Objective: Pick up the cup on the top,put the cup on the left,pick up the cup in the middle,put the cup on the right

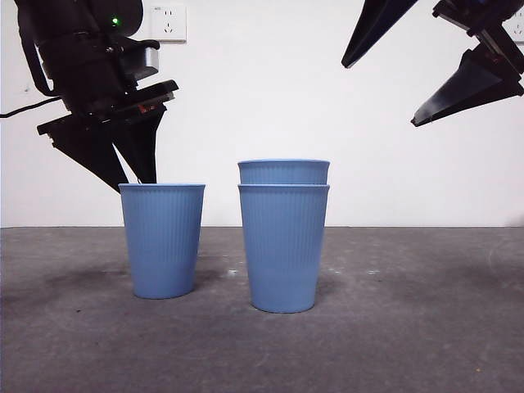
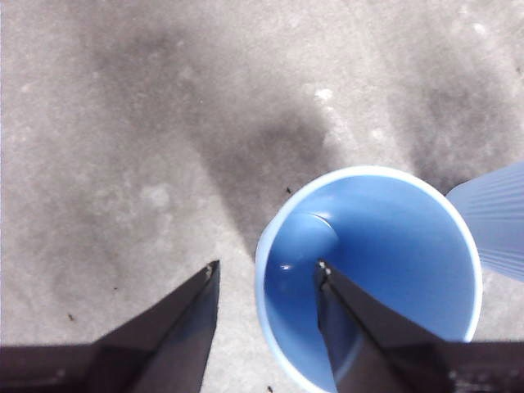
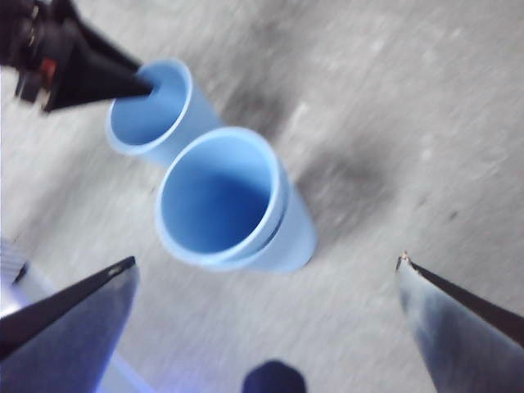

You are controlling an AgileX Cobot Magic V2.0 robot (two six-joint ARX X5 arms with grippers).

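A single blue ribbed plastic cup stands upright on the dark grey table, left of the centre of the front view, with its mouth open to the top and its long axis vertical. Just beside it, near the middle of the frame, a stack of two blue ribbed cups also stands upright; the inner cup shows only its rim band above the outer cup. The single cup and the stack are close, with a narrow gap between them, and they do not touch.

The left gripper hangs in the upper left of the front view, with its black tips down at the rim of the single cup. In the left wrist view the jaws are spread: one jaw is inside the mouth of this cup, the other is outside its wall over the bare table, and the wall is between them, not pressed.

The right gripper is in the upper right corner of the front view, high above the table and to the right of the stack. Its jaws are wide apart and hold nothing. In the right wrist view, which is a little blurred, the stack lies between and beyond the two jaws.

The table to the right of the stack is free. A white wall with a socket is behind.
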